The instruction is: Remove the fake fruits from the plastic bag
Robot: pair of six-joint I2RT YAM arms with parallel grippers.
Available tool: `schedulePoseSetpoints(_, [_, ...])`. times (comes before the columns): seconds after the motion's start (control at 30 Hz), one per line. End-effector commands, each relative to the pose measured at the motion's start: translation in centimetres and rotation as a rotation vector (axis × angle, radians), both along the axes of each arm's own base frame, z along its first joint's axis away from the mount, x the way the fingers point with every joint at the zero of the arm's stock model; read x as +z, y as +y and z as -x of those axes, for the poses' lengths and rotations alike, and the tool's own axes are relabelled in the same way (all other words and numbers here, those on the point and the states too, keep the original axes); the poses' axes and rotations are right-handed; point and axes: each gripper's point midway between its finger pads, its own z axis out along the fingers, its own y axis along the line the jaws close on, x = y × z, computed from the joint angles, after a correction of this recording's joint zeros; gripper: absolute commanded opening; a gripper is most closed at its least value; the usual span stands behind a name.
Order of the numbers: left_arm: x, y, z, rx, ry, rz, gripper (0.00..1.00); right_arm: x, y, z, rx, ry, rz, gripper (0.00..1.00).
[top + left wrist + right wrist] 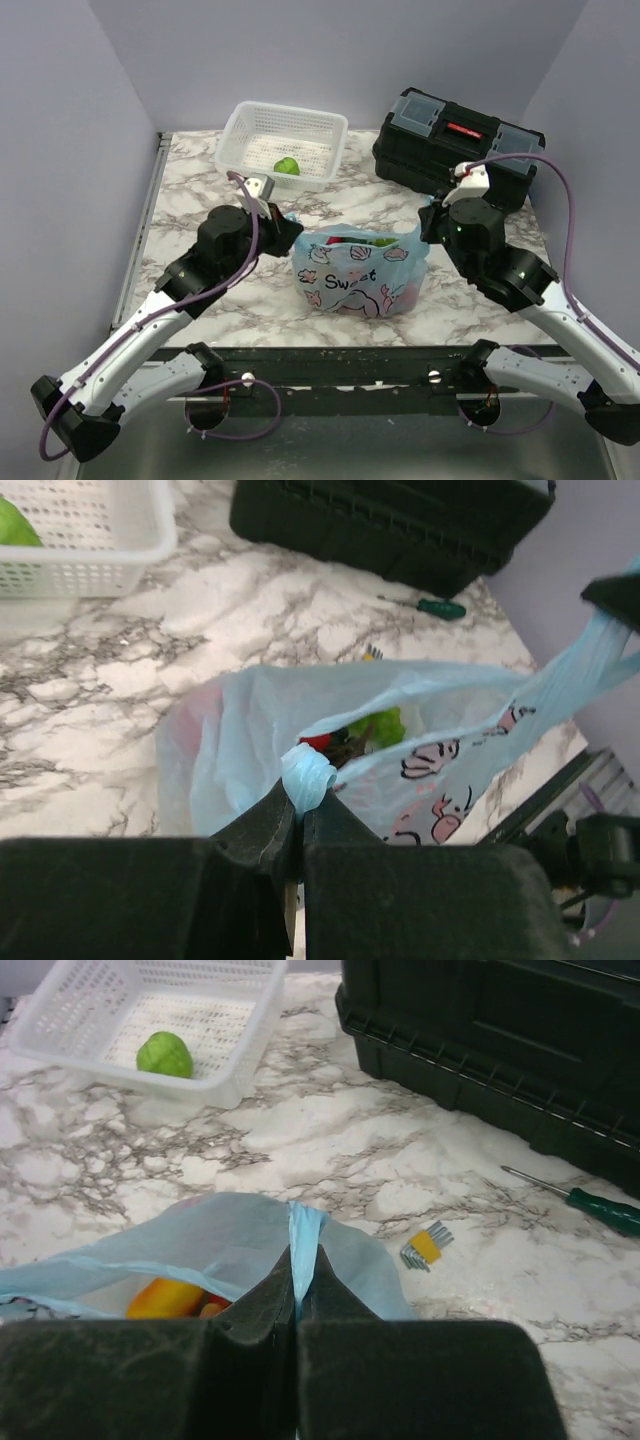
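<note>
- plastic bag [355,270] sits on the table [200,190] near the front edge, about midway between the left and right edges; mouth faces up
- in the bag: fake fruits [372,730]; red and green pieces show through the mouth in the left wrist view; a yellow-orange piece [160,1300] shows in the right wrist view; the film hides the rest
- bag's long axis runs left to right, parallel to the front edge, drawn out between the two grippers; printed side faces the front edge
- left gripper [302,805]: jaws closed tight on a bunched handle at the bag's left end
- right gripper [296,1275]: jaws pressed together on a blue strip of handle at the bag's right end
- white basket [238,128] at the back edge, left of centre; holds one light-green round fruit [287,166]
- black toolbox [450,140] toward the back right corner, lid down; screwdriver [590,1207] and hex keys [425,1247] lie on the table beside it
</note>
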Motion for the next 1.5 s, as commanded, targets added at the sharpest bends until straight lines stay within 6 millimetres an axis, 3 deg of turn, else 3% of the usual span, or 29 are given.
schedulePoseSetpoints(0.0, [4.1, 1.5, -0.9, 0.015, 0.006, 0.125, 0.00, -0.5, -2.6, -0.6, -0.132, -0.028, 0.071, 0.01])
schedulePoseSetpoints(0.17, [6.2, 1.8, -3.1, 0.019, 0.056, 0.198, 0.00, 0.7, -3.6, -1.4, -0.211, -0.060, 0.093, 0.01])
schedulePoseSetpoints(0.37, [9.5, 1.8, -7.9, 0.032, 0.118, 0.303, 0.00, 4.8, -4.6, -2.9, -0.242, -0.123, 0.082, 0.01])
schedulePoseSetpoints(0.5, [11.9, 1.4, -10.3, 0.024, 0.127, 0.344, 0.00, 8.4, -5.5, -2.4, -0.231, -0.184, 0.043, 0.01])
schedulePoseSetpoints(0.6, [13.1, 1.1, -11.2, 0.017, 0.099, 0.356, 0.00, 11.2, -3.6, -0.7, -0.060, -0.251, -0.029, 0.01])
schedulePoseSetpoints(0.67, [13.5, 0.9, -11.7, 0.003, 0.090, 0.351, 0.00, 11.7, -1.9, 0.6, 0.086, -0.274, -0.051, 0.01])
schedulePoseSetpoints(0.83, [13.0, 0.6, -12.4, -0.023, 0.088, 0.303, 0.00, 9.7, 2.0, 4.4, 0.407, -0.228, -0.056, 0.01])
schedulePoseSetpoints(0.97, [10.2, 1.0, -12.4, -0.020, 0.117, 0.224, 0.00, 7.7, 7.5, 10.1, 0.851, -0.138, -0.140, 0.05])
schedulePoseSetpoints(1.03, [7.9, 1.3, -12.1, -0.015, 0.143, 0.183, 0.00, 6.0, 9.2, 11.7, 0.979, -0.045, -0.179, 0.05])
schedulePoseSetpoints(1.2, [3.9, 3.8, -11.4, 0.075, 0.121, 0.049, 0.00, 0.8, 11.3, 14.0, 1.153, 0.187, -0.243, 0.05])
schedulePoseSetpoints(1.47, [2.1, 7.1, -11.9, 0.195, 0.073, -0.104, 0.00, -5.1, 12.6, 16.9, 1.265, 0.440, -0.358, 0.08])
